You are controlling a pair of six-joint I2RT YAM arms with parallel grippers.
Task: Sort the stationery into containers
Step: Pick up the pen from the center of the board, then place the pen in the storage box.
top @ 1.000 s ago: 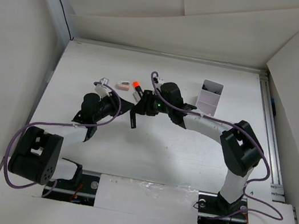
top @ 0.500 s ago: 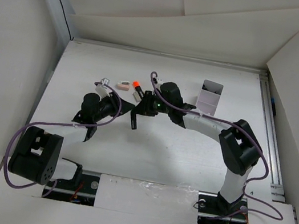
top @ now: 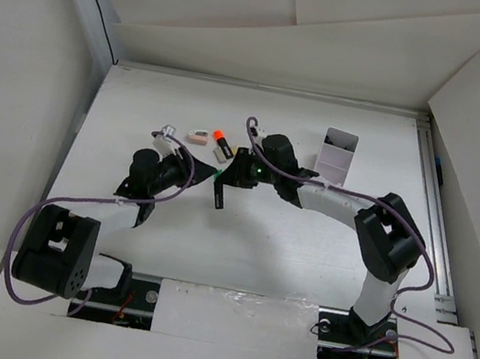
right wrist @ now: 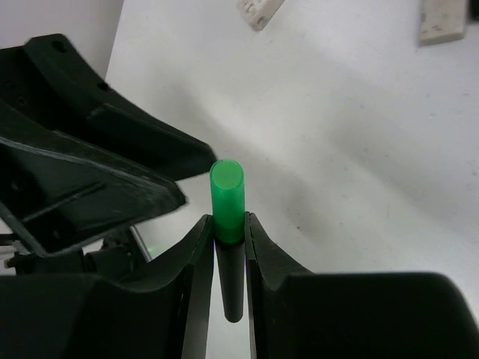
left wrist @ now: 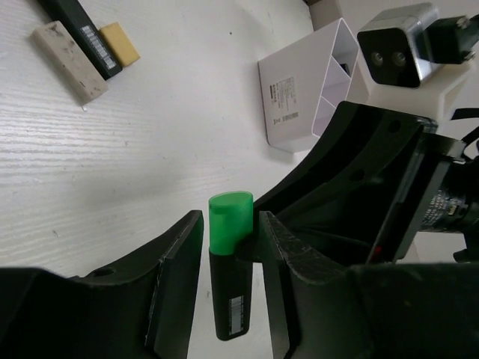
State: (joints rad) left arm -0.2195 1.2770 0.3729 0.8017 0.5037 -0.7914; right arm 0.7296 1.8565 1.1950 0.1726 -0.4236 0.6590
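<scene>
- A short black marker with a bright green cap [left wrist: 228,262] is held where the two arms meet, over the middle of the white bench [top: 284,243].
- The right gripper [right wrist: 229,221] is clamped on it. Both fingers press against the marker where the green cap joins the black body.
- The left gripper [left wrist: 230,218] brackets the same marker with its jaws slightly parted. A thin strip of pale bench shows between one finger and the cap.
- Farther back on the bench lies a black marker with an orange end [top: 220,144].
- A pale eraser block [top: 197,137] lies just to its left, and a small yellowish block [left wrist: 120,43] sits right against its other side.
- A white box [top: 335,155] with thin walls and a divider inside stands to the right of the grippers, apart from the loose items.
</scene>
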